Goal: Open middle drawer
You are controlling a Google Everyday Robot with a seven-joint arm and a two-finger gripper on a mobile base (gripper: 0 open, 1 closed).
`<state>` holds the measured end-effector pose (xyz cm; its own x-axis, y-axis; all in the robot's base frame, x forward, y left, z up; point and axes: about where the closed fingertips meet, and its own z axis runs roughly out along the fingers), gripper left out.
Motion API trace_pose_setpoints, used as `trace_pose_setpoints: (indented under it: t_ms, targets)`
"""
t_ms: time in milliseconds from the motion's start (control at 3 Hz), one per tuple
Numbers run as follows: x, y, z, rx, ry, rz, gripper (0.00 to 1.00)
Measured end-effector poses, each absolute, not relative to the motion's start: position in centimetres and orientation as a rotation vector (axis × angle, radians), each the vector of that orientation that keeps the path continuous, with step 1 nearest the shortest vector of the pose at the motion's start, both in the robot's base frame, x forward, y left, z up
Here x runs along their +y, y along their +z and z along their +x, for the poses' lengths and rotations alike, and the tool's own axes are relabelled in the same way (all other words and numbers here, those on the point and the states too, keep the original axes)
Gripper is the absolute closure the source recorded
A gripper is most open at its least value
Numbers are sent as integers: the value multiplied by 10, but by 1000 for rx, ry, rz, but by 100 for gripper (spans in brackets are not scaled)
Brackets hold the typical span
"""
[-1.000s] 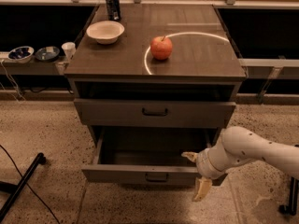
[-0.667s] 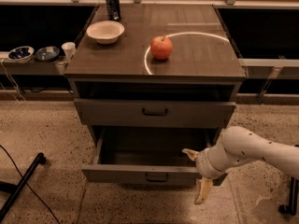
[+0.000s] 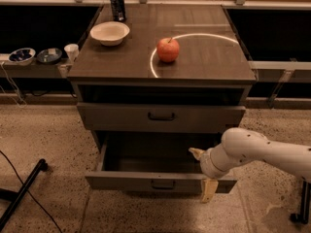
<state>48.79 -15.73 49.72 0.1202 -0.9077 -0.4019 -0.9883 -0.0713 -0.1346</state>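
Barely any change: the hand (image 3: 203, 172) still hangs open across the front of the pulled-out middle drawer (image 3: 126, 181), its fingers half hidden by the arm (image 3: 265, 152).

- Arm (image 3: 274, 153): smooth white shell, tube-shaped with rounded ends and faint dark specks along its upper side.
- Wrist section (image 3: 216, 163): short white cylinder, ringed by thin darker seams.
- Claw (image 3: 202, 175): two flat, pale tan fingers (image 3: 208, 191) with blunt tips. They stand apart at the right end of the middle drawer (image 3: 121, 181) front.
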Motion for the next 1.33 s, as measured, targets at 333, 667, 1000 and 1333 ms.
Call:
trace_pose_setpoints:
  t_ms: [333, 667, 1000, 1333]
  targets:
    - [-161, 497, 500, 1853, 227, -2044, 18]
    - [-164, 493, 517, 1853, 167, -2041, 42]
    - [-163, 489, 538, 1848, 118, -2045, 66]
    - [-165, 484, 557, 1860, 108, -2040, 89]
